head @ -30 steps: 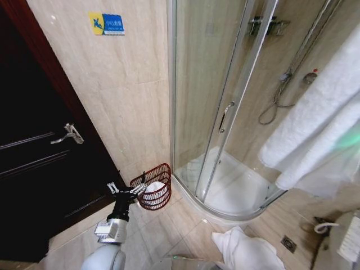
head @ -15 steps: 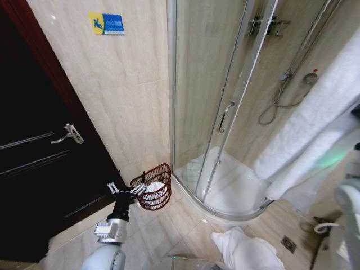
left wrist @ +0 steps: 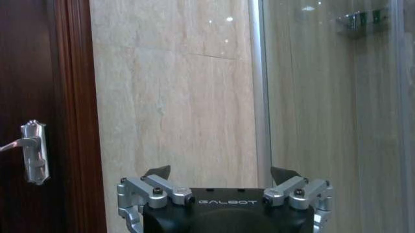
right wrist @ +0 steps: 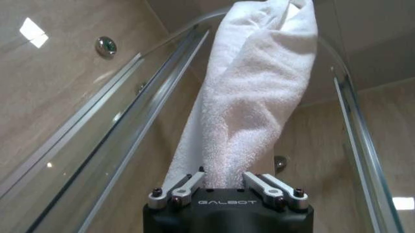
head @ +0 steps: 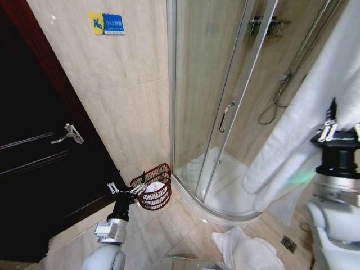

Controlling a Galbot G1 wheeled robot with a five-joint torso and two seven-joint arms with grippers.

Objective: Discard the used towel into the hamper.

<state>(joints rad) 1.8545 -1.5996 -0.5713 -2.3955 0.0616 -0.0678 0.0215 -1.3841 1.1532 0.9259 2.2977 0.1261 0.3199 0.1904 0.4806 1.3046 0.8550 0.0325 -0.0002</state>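
White terry towel (right wrist: 246, 97) is clamped in the right claw (right wrist: 224, 180), at 3 o'clock in the head view. Soft, limp and light: grip a bunched fold. Left claw (left wrist: 220, 175), fingers apart, sits beside the hamper (head: 153, 187) at 7 o'clock.

Two white towels, one hanging (head: 292, 146) and one on the floor (head: 244, 250), one hamper (head: 154, 188), two grippers (head: 125, 189) (head: 331, 130).
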